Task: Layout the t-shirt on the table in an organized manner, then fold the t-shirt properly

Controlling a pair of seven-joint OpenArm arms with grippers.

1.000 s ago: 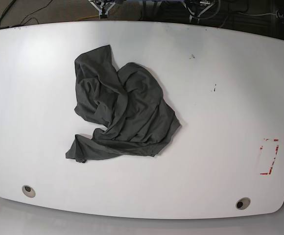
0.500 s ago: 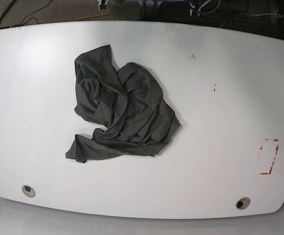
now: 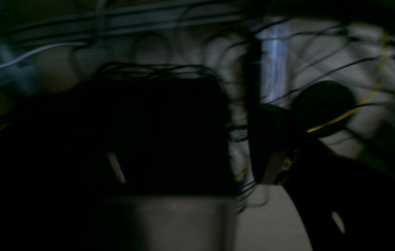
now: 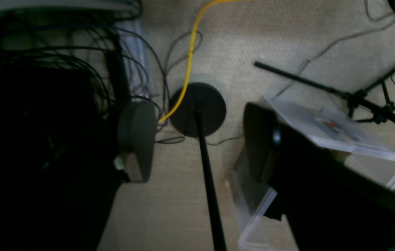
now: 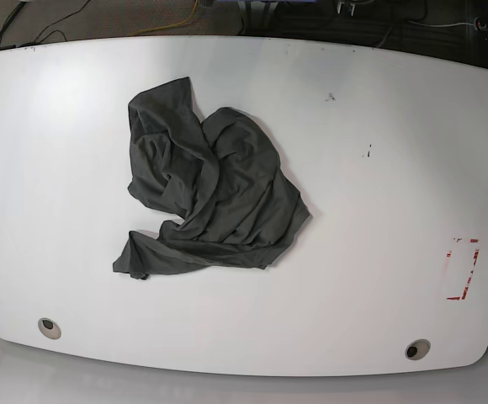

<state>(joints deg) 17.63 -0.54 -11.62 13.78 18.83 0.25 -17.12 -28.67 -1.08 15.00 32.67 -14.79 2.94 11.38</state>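
- Lying crumpled on the table (image 5: 379, 278), the t-shirt (image 5: 210, 189) sits left of centre, roughly midway between the near and far edges, well apart from the red tape mark (image 5: 463, 269) at the near right.
- Nothing of the task looks done: the shirt is bunched in heavy wrinkles with no sleeve, hem or neck laid out, so both the spreading and the folding are left, as I judge it.
- Its long axis runs roughly from the far edge towards the near edge, leaning a little; one lobe reaches to the far left and a narrow tail trails off to the near left.
- Which end is the neck I cannot tell, since no label or collar shows.
- Neither arm appears over the table in the base view.
- The right gripper (image 4: 197, 139) hangs above the carpeted floor (image 4: 270, 31) and cables, its two fingers spread wide with nothing between them.
- The left gripper (image 3: 190, 167) shows only as dark, blurred shapes; it is partly open.
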